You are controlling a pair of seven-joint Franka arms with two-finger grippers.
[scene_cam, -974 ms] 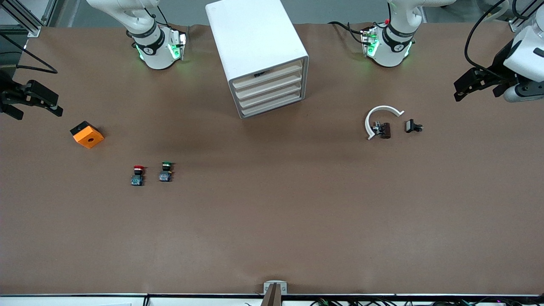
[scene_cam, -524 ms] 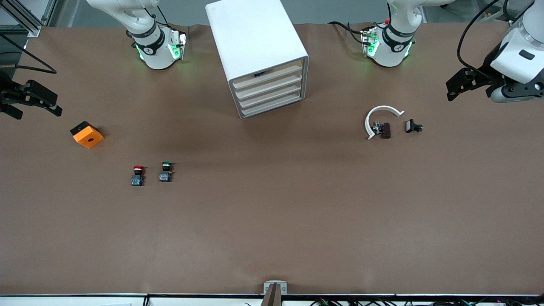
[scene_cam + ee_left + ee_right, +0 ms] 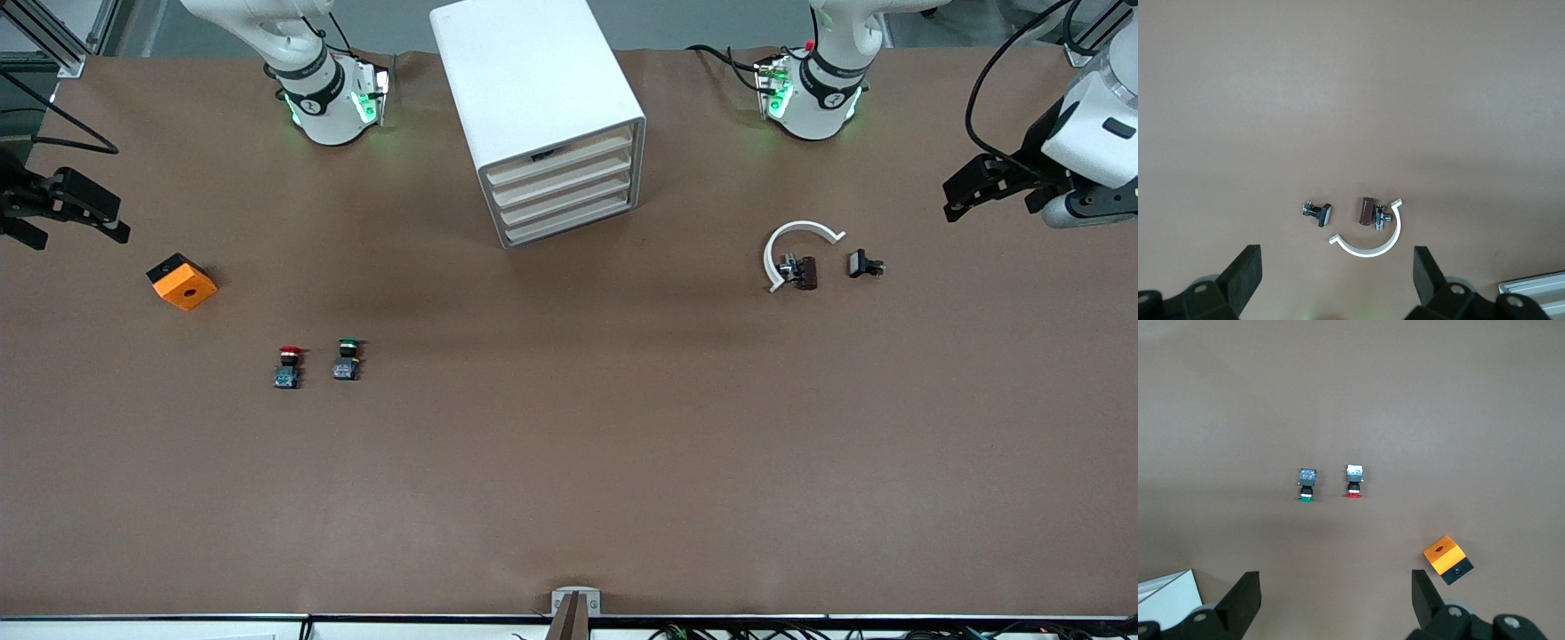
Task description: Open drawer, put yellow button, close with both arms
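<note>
The big white boxy cabinet (image 3: pixel 533 80) stands midway between the two claws, its top beige-fronted drawer (image 3: pixel 560 161) looking shut. The left gripper (image 3: pixel 956 197) and right gripper (image 3: pixel 120 220) hover open and empty at their table ends, and no yellow-capped button is in sight, so I would confirm the drawer sits flush.

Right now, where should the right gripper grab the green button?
By its blue-grey block base, from straight above. The green button lies on its side, cap toward the robots, so the base's flat sides face the table's ends. The red button beside it probably leaves a finger room.
</note>
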